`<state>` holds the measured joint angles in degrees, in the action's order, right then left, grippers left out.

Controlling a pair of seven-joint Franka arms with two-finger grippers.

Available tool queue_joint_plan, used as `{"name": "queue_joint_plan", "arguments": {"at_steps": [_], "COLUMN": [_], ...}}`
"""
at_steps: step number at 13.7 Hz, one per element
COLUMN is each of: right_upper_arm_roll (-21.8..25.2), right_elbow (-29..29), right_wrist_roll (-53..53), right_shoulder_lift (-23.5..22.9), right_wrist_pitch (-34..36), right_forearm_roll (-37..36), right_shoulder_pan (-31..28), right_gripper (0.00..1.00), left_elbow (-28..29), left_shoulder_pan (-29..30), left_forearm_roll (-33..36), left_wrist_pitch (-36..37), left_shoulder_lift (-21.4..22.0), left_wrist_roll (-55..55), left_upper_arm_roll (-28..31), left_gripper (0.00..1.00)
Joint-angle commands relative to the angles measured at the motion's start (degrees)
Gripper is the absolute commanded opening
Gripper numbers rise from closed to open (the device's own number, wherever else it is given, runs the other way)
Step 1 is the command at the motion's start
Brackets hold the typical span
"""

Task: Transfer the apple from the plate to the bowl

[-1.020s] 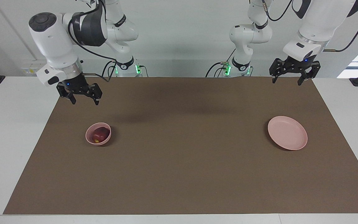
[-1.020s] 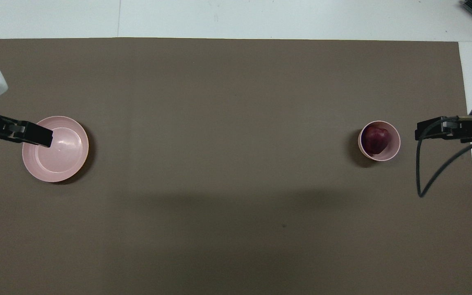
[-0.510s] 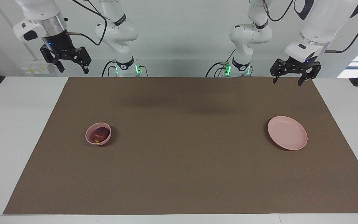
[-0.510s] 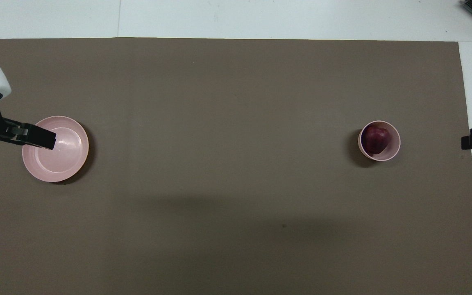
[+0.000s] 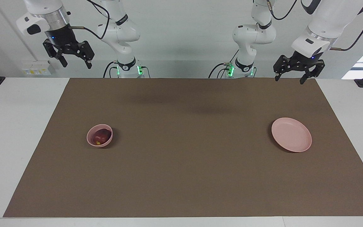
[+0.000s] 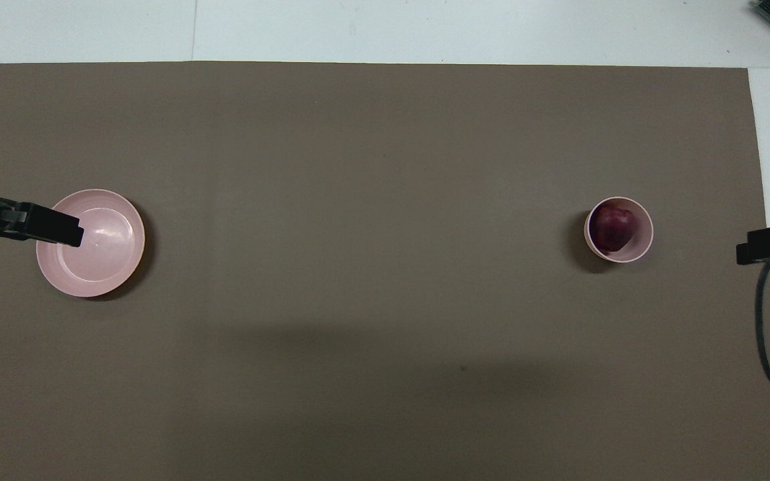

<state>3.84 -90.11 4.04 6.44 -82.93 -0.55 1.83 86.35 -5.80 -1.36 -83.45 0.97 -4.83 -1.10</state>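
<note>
Now right pincer (image 5: pixel 73 61) risen, spread, empty; left pincer (image 5: pixel 289 77) likewise; apple (image 5: pixel 101 137) in bowl (image 5: pixel 90 139).

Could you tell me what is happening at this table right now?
Nothing is being handled at the moment. The apple lies in the bowl toward the right arm's end of the table, and the plate sits bare toward the left arm's end. The right gripper and the left gripper are both raised, open and holding nothing, high over opposite ends of the table. The transfer looks finished.
</note>
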Motion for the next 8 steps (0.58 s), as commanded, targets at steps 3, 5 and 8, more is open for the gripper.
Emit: {"name": "queue_joint_plan", "arguments": {"at_steps": [3, 5, 8], "right_upper_arm_roll": [-0.24, -0.24, -0.24], "right_elbow": [-2.88, -2.88, -2.53], "right_wrist_roll": [-0.87, -1.14, -1.41], "right_shoulder_lift": [2.08, 2.08, 1.99], "right_wrist_pitch": [-1.01, -1.01, -1.01], "right_forearm_roll": [0.37, 0.28, -1.03], "right_shoulder_pan": [-0.87, -0.87, -0.78], "right_gripper": [1.00, 1.00, 1.00], "left_elbow": [0.04, 0.04, 0.48], "left_shoulder_pan": [-1.41, -1.24, -0.53], "left_forearm_roll": [-0.31, -0.22, -0.31], "left_wrist_pitch": [2.32, 2.85, 2.94], "left_shoulder_lift": [1.23, 1.23, 2.64], "left_wrist_roll": [0.61, 0.61, 0.35], "left_upper_arm_roll": [1.98, 1.89, 1.72], "left_gripper": [1.00, 1.00, 1.00]}}
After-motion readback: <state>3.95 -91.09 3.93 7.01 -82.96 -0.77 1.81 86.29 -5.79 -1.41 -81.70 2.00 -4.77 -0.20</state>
